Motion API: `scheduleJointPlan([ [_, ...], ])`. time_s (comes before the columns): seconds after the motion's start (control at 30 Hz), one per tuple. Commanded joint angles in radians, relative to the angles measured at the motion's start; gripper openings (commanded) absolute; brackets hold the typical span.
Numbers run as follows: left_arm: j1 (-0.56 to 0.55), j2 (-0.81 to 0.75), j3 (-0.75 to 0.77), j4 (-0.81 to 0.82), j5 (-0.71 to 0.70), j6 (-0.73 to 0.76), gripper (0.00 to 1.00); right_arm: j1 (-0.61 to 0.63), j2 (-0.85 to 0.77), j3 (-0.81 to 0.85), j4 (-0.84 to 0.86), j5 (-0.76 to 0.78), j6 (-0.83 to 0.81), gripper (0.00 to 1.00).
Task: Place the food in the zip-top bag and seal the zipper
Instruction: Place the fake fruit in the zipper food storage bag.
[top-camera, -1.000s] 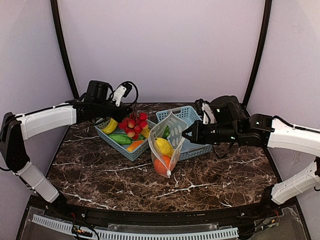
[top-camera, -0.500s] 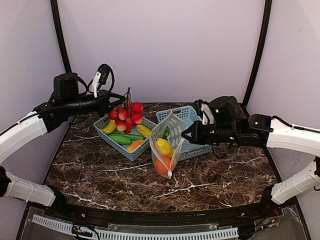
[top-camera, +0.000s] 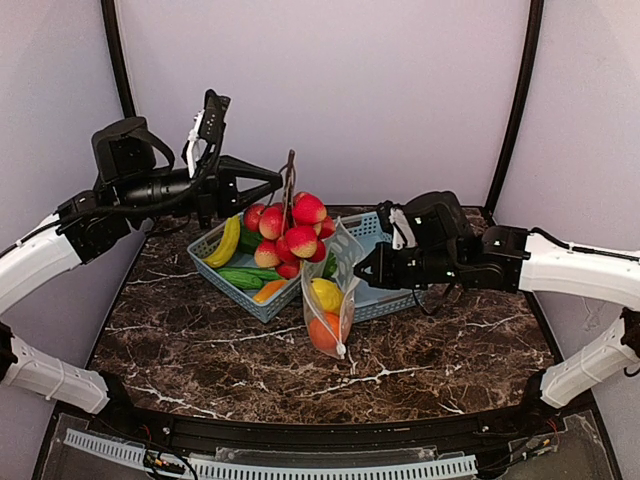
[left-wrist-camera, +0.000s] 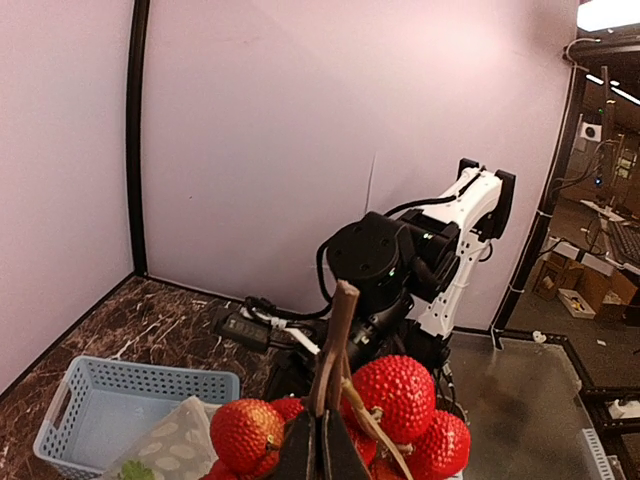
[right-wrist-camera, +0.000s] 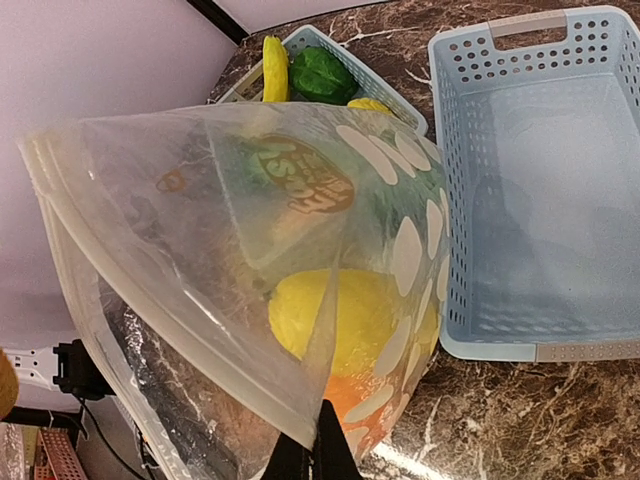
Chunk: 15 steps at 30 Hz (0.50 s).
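Note:
My left gripper is shut on the brown stem of a bunch of red bumpy fruits and holds it in the air above the left basket, close to the bag's mouth. The bunch fills the bottom of the left wrist view, with the gripper pinched on the stem. My right gripper is shut on the edge of the dotted zip-top bag, holding it upright and open. A yellow fruit and an orange one lie inside the bag. The right gripper pinches the bag's fold.
The left light-blue basket holds a banana, green pieces and an orange piece. An empty light-blue basket stands behind the bag on the right. A white slider tab hangs at the bag's lower edge.
My left gripper has lifted the red fruit bunch out of the left basket and carried it up and to the right, toward the bag. The right gripper and the bag have barely moved.

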Motion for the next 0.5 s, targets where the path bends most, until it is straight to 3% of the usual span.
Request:
scheduleJointPlan([
  [0.0,-0.042,0.017,0.011,0.174,0.049,-0.083,0.01,-0.008,0.015,0.034,0.037,-0.009,-0.012,0.00],
  [0.27,-0.100,0.106,-0.037,0.323,0.040,-0.127,0.01,-0.009,0.006,0.042,0.042,-0.025,-0.012,0.00],
  [0.47,-0.101,0.161,-0.071,0.252,-0.022,-0.058,0.01,-0.008,-0.011,0.035,0.044,-0.029,-0.007,0.00],
])
